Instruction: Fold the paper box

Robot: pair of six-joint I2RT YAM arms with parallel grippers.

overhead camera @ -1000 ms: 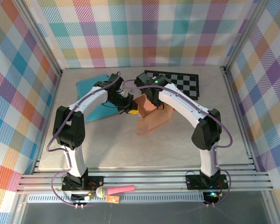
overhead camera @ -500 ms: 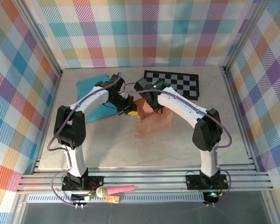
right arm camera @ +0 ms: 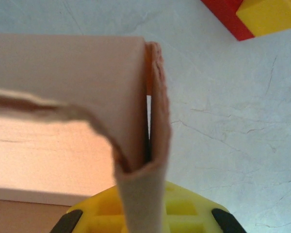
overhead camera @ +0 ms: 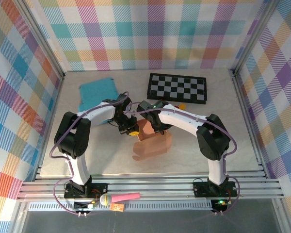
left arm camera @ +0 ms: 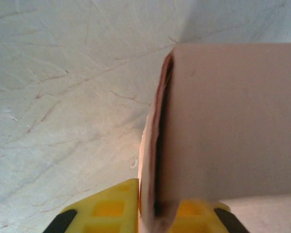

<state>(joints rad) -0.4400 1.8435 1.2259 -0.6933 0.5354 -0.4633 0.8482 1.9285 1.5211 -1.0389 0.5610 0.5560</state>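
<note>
The paper box point(overhead camera: 153, 144) is salmon-coloured card, partly folded, lying in the middle of the table. My left gripper point(overhead camera: 130, 132) is at its left end. In the left wrist view that gripper point(left arm camera: 157, 211) has its yellow fingers point(left arm camera: 109, 206) shut on a doubled wall of the box point(left arm camera: 233, 121). My right gripper point(overhead camera: 157, 127) is at the box's right end. In the right wrist view it point(right arm camera: 143, 213) is shut on a folded flap of the box point(right arm camera: 63, 73), and the card curls over between its pads.
A black-and-white checkerboard point(overhead camera: 177, 88) lies at the back right and a blue sheet point(overhead camera: 98, 90) at the back left. A red and yellow block point(right arm camera: 252, 14) sits on the table just beyond the box. Plaid walls stand on three sides.
Both grippers have carried the box toward the near edge and lower. The arms are more bent than a second ago.
</note>
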